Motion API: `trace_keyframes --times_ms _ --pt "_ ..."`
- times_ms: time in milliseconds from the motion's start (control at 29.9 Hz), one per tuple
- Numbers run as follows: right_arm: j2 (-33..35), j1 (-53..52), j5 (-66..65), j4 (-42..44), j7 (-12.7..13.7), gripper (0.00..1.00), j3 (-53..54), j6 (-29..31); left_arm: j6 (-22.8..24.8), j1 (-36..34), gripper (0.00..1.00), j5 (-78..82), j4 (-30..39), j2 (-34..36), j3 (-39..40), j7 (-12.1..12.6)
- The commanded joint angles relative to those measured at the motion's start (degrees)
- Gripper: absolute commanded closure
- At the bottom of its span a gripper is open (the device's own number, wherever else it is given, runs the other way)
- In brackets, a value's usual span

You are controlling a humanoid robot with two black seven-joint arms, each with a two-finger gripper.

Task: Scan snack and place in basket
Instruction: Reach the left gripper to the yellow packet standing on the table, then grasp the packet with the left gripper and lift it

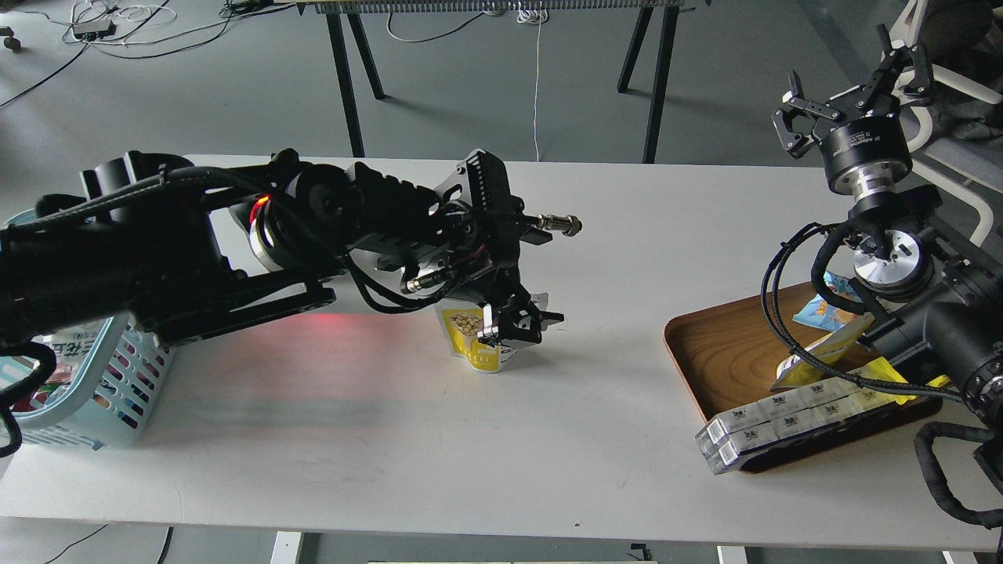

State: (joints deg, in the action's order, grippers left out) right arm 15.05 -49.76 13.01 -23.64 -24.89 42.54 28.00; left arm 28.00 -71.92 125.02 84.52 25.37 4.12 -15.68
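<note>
Foreground: white table point(486, 462), bare along the near edge, fills the lower part of the head view.
Left arm: reaches in from the left across the table, its left gripper point(519, 323) down at the snack point(476, 333) near the table's middle.
Left grip: fingers appear closed on the pouch's upper right part, though dark hardware hides the contact itself.
Snack: stands upright, yellow bean-picture front toward the camera; whether its base is on the table or just off it cannot be told.
Red glow: falls on the table just left of the pouch, under the arm; its source is not clear.
Basket point(117, 384): sits at the far left edge, well apart from the pouch, partly hidden by the arm, with packets already inside.
Right gripper point(854, 90): raised high at the right, fingers spread, holding nothing.
Tray point(717, 356): brown wood-grain, right side, holds other packets and white boxes.
Doing it well: judged from this, keep the pinch firm and high on the pouch, lift clear, turn the printed side to the scanner, then cross above the basket rim before letting go.
</note>
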Motion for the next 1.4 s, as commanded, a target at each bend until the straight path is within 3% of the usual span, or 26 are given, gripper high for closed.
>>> trace_keyframes --times_ms 0,267,501,668,868,1369 --pt "0.2 -0.2 0.0 0.0 -0.1 0.00 -0.1 0.0 0.0 -0.3 0.40 0.0 -0.1 0.0 -4.4 0.0" --pt "0.7 -0.2 0.0 0.2 -0.2 0.01 0.4 0.0 0.0 0.4 0.54 0.0 -0.1 1.6 -5.2 0.0" --pt "0.7 -0.1 0.0 0.3 -0.4 0.01 1.1 0.0 0.0 -0.1 0.82 0.0 0.0 2.1 -4.9 0.0" --pt "0.9 -0.3 0.0 0.3 -0.4 0.01 1.8 0.0 0.0 -0.1 0.85 0.0 0.0 2.6 -5.0 0.0" --pt "1.6 -0.3 0.0 0.3 -0.4 0.01 1.8 0.0 0.0 -0.1 0.99 0.0 0.2 3.3 -4.8 -0.2" --pt "2.9 -0.5 0.0 0.3 -0.4 0.01 2.7 0.0 0.0 -0.5 1.00 0.0 2.1 7.8 -3.8 -0.2"
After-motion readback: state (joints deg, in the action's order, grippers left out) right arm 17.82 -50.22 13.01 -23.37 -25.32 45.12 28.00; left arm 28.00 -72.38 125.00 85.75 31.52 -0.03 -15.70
